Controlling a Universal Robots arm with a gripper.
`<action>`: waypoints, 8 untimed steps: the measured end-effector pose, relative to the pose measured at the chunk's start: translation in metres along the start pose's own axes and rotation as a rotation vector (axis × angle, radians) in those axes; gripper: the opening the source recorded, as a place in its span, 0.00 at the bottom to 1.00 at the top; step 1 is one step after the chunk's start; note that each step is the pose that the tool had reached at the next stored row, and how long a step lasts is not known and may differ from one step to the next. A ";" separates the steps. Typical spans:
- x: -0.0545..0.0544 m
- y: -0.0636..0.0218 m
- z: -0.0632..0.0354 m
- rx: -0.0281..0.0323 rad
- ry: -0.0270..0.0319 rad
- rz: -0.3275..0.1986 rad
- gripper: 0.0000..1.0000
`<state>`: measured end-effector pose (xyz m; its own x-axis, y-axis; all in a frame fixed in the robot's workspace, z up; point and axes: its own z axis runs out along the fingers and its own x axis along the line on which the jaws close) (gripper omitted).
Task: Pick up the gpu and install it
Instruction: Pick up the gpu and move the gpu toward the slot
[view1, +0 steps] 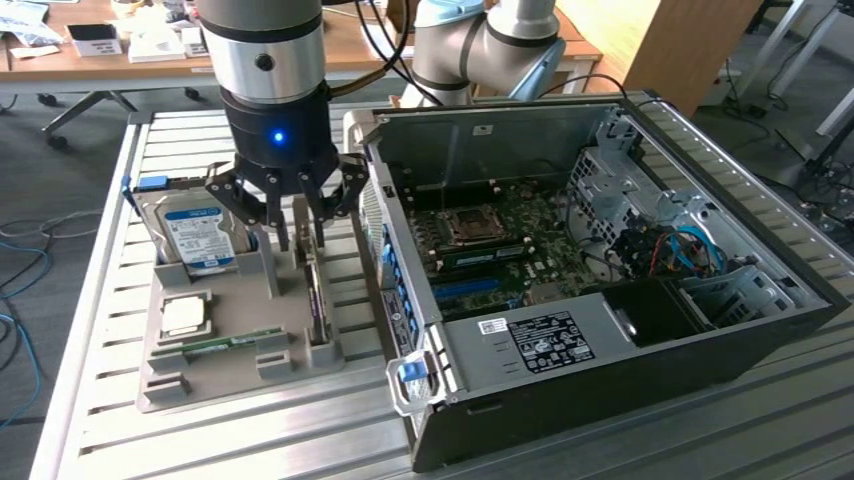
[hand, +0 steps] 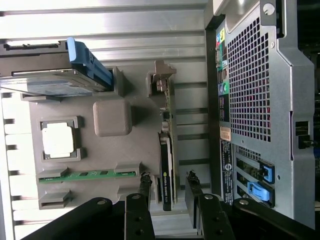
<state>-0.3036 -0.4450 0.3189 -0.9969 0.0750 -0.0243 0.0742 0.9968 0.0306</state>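
In the wrist view the gpu (hand: 167, 172) presents only its thin upper edge. Its faces and bracket end are hard to make out, and its far end merges with the grey posts of the holder tray (hand: 135, 150). The hard drive (hand: 45, 80) is cut off at the frame edge. In the exterior view the gripper (view1: 300, 240) and its linkage cover the upper part of the gpu (view1: 316, 300). The card stands on edge in a slot of the holder tray (view1: 234, 300), on the side nearest the computer case (view1: 601, 330). The gripper is open, wider than the card is thick, and straddles it. One of the fingers (hand: 145, 187) sits on each side, with a visible gap between each pad and the card. The gripper grips nothing.
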 end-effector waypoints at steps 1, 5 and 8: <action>0.000 0.0000 0.0002 -0.0001 0.0000 0.000 0.42; 0.000 0.0000 0.0021 -0.0001 -0.0001 0.000 0.42; 0.000 -0.0001 0.0022 0.0001 0.0000 0.000 0.42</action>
<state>-0.3036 -0.4450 0.3166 -0.9969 0.0750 -0.0243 0.0742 0.9968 0.0305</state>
